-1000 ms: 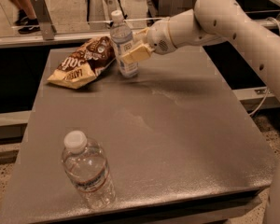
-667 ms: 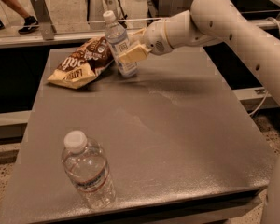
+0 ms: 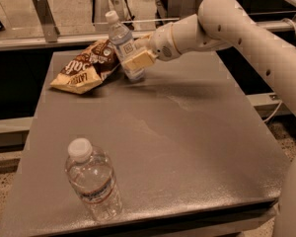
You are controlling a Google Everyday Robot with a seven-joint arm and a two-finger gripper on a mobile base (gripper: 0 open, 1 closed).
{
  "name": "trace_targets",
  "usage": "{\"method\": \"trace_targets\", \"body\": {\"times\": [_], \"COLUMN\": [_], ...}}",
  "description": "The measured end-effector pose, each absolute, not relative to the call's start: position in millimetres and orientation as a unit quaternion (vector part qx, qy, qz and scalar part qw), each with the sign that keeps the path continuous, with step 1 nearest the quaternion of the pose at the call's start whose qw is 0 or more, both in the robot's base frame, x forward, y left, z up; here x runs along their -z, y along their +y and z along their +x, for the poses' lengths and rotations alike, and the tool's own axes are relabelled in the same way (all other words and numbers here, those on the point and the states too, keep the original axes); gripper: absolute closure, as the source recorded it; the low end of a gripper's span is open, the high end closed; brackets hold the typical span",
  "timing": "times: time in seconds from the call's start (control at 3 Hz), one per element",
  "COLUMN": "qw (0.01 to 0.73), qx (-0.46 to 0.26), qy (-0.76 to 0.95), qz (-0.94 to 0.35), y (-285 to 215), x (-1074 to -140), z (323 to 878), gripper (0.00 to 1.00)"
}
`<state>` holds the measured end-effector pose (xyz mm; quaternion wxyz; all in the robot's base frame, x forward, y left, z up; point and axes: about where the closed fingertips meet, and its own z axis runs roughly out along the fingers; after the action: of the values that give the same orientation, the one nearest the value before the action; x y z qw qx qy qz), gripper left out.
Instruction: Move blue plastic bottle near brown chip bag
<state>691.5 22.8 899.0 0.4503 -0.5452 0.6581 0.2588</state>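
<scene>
The blue plastic bottle [image 3: 123,43] has a white cap and a large printed label. It tilts to the left at the back of the grey table [image 3: 187,132]. My gripper [image 3: 135,59] is opening at the bottle's lower half, its tan fingers [image 3: 138,60] close to it. The brown chip bag [image 3: 86,67] lies flat just left of the bottle, its right edge touching or nearly touching the bottle's base. My white arm [image 3: 237,28] reaches in from the right.
A squatter clear bottle [image 3: 92,180] with a thin label band stands near the table's front left edge. A metal rail and post [image 3: 43,16] run behind the table. A dark gap lies to the table's left.
The bottle has moved a little left with my gripper and leans more toward the chip bag. The chip bag and the clear bottle have not moved.
</scene>
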Motion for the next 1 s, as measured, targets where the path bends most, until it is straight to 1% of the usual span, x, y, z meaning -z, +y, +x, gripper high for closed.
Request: {"method": "trace_targets", "body": {"times": [0.33, 1.0], "qw": [0.450, 0.450], "qx": [-0.264, -0.275], "qy": [0.663, 0.673], "qz": [-0.537, -0.518], "y": [23, 20], "x": [-894, -881], "z": [690, 685], "gripper": [0.00, 0.00]}}
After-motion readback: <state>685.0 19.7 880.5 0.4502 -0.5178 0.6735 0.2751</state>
